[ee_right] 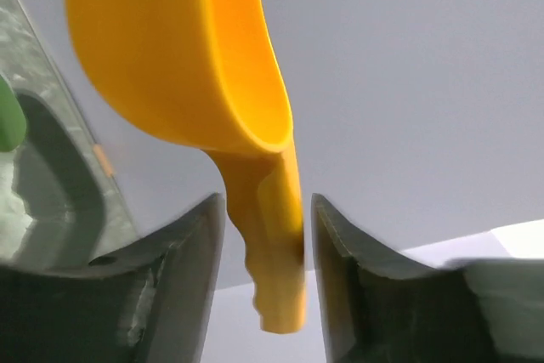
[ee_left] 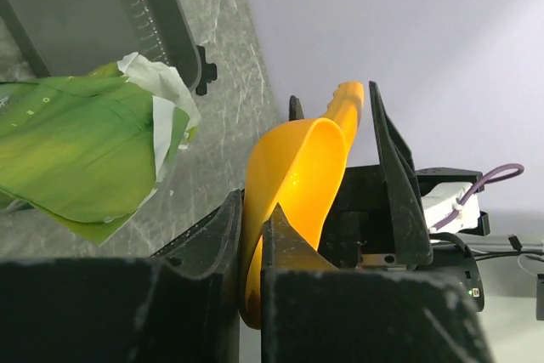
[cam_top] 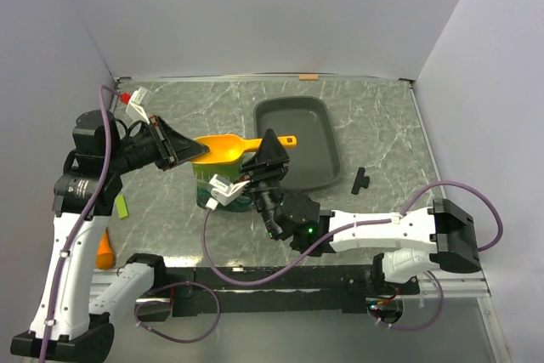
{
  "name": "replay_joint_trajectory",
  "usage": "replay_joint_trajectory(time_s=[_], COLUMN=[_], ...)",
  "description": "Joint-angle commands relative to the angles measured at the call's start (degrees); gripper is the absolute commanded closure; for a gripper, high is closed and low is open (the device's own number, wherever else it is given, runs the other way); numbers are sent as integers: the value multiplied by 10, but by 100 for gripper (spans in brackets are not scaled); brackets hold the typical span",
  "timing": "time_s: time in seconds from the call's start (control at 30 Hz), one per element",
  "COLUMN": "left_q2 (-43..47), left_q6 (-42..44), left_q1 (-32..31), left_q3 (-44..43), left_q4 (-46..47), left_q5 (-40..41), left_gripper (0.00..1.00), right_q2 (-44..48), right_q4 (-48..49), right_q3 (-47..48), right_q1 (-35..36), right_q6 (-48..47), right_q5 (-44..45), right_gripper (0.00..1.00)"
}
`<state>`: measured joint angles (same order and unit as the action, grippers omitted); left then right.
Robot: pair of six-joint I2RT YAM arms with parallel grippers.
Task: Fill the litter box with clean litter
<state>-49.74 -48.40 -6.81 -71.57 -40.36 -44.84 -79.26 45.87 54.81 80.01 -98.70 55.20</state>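
Note:
The orange scoop (cam_top: 223, 149) hangs level above the green bag (cam_top: 212, 183), just left of the litter box (cam_top: 310, 138), a dark grey tray that looks empty. My left gripper (cam_top: 191, 152) is shut on the rim of the scoop's bowl (ee_left: 297, 167), one finger inside and one outside. My right gripper (cam_top: 272, 144) straddles the scoop's handle (ee_right: 272, 235); it is open, with a gap on each side of the handle. No clean litter shows in any view. In the left wrist view the bag's torn mouth (ee_left: 161, 91) lies next to the tray's rim (ee_left: 170, 23).
A small black part (cam_top: 361, 180) lies on the marbled table right of the tray. An orange object (cam_top: 104, 248) and a green strip (cam_top: 122, 207) sit by the left arm's base. White walls close in the table on three sides.

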Motion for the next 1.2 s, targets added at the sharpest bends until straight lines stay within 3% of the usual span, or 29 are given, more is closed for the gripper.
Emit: replay_joint_trajectory(time_s=[0.0,0.07,0.1,0.13,0.17,0.23,0.4,0.43,0.57,0.77,0.83,0.97,1.17], left_q2=[10,15,15,15,11,6,-13,-15,-10,3,5,28,44], left_q6=[48,67,73,80,93,105,133,146,171,205,211,200,215], left_q1=[-4,-4,-4,-3,-4,-4,-4,-4,-4,-3,-3,-3,-3], left_q3=[-34,-37,-37,-37,-39,-39,-43,-43,-36,-5,12,56,74], left_q4=[23,31,40,42,46,56,86,99,137,190,197,256,270], left_q5=[-10,0,3,5,10,5,-6,-11,-31,-51,-55,-65,-71], left_gripper=[99,99,99,99,99,99,99,99,99,99,99,99,99], right_q2=[51,92,103,112,130,148,191,193,179,158,166,194,201], right_q4=[-161,-310,-397,-520,-570,-652,-731,-744,-795,-740,-683,-513,-352], right_q3=[28,72,92,114,147,170,233,245,308,322,295,199,104], right_q1=[6,6,6,6,5,4,-24,-38,-159,-309,-374,-491,-572], right_q6=[198,321,448,503,585,638,747,766,871,1003,1042,1198,1325], right_q5=[18,-16,-40,-63,-86,-163,-259,-311,-443,-673,-736,-952,-1075], right_gripper=[29,22,20,18,16,15,12,12,15,18,19,21,22])
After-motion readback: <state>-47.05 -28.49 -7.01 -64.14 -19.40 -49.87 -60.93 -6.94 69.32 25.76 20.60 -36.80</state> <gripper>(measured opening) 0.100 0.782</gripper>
